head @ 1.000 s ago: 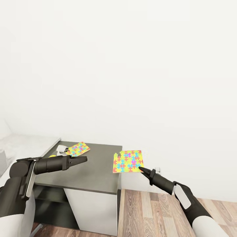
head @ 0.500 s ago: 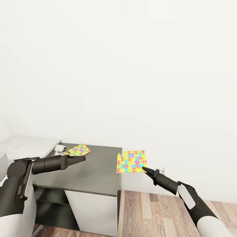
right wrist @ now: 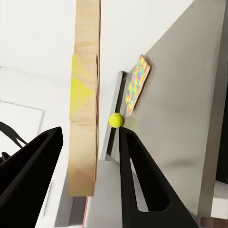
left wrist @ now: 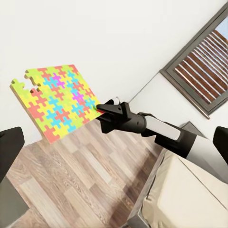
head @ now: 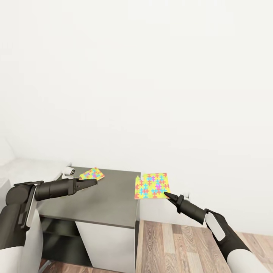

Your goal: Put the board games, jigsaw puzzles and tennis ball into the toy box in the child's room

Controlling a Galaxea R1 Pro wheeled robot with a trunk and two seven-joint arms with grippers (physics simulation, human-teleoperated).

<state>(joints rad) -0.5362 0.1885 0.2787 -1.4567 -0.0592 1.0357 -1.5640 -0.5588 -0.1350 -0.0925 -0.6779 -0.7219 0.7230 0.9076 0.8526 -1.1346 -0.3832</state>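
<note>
Since a second ago the held puzzle [head: 152, 185] has drifted slightly right of the table's [head: 110, 201] edge, and the left arm has shifted slightly left. It hangs at centre frame, upright, one corner pinched by the narrowed right gripper [head: 165, 194], over wooden floor [head: 178, 242]. The second puzzle [head: 92, 174] lies flat on the dark tabletop at left-centre, just beyond the left gripper [head: 92, 182], whose opening I cannot tell. In the right wrist view, the ball [right wrist: 116, 119] sits near that puzzle.
</note>
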